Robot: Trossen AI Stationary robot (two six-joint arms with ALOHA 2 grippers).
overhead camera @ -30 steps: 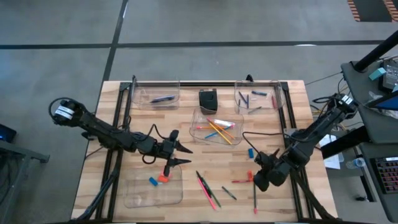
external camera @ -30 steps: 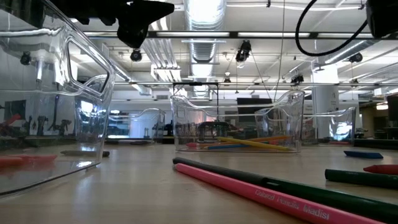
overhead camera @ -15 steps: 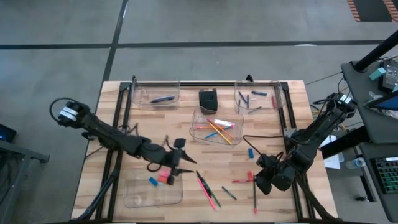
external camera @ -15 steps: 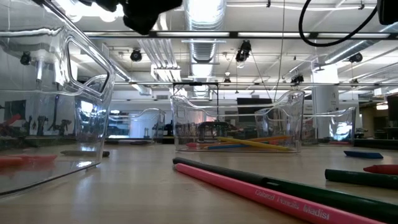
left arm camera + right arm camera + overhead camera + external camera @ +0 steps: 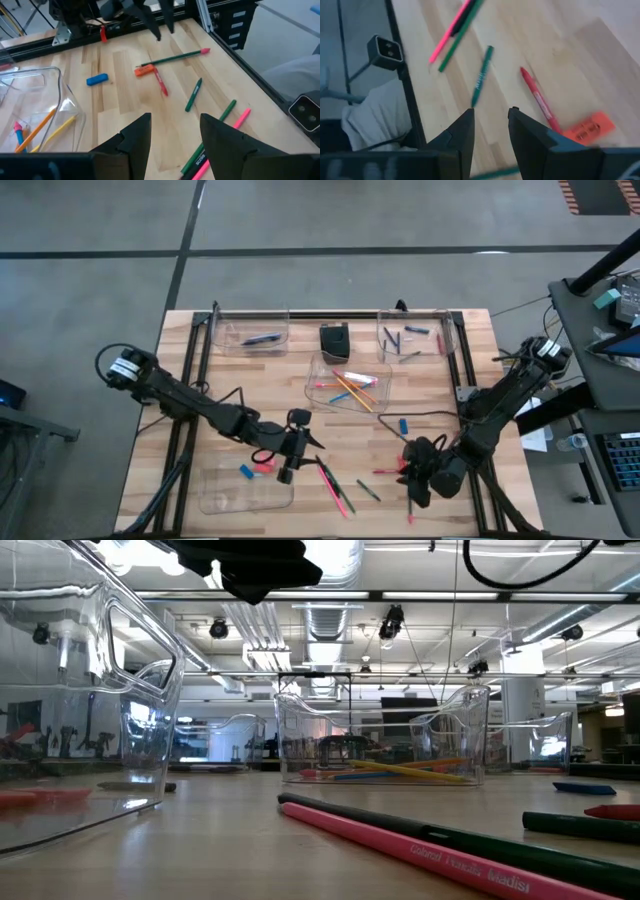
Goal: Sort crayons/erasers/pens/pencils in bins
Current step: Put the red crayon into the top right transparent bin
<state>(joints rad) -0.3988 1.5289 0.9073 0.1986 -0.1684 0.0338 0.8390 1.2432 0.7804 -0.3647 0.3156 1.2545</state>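
My left gripper [image 5: 305,452] hangs over the middle of the table [image 5: 230,380], just past the near bin's [image 5: 215,495] right edge, its two fingers [image 5: 131,137] parted by a clear gap with nothing between them and nothing touched. My right gripper [image 5: 412,472] hovers low at the near right of the table, beside the red crayon [image 5: 386,471] and the orange eraser [image 5: 402,463]; its fingers [image 5: 461,131] stand a narrow way apart, and they too are empty. There are four clear bins. The near-left one holds three erasers [image 5: 252,469], one blue and two red. The far-left bin [image 5: 226,327] holds a single dark pen [image 5: 262,338]. The far-right bin [image 5: 385,347] holds several short dark sticks and a red one, too small for me to count surely. The middle bin [image 5: 318,370] holds a handful of pencils [image 5: 351,388] in orange, yellow, pink and blue; I cannot number them exactly. Loose on the wood I count a pink pencil [image 5: 328,484], a black pen and a dark green pencil [image 5: 340,490] lying side by side just beyond my left gripper, a short green stick [image 5: 369,490] near them, the red crayon, the orange eraser, a long green pencil [image 5: 409,502] with a pink tip close to my right gripper, and one blue eraser [image 5: 403,426] nearer the middle bin. A small black box [image 5: 334,339] sits between the two far bins.
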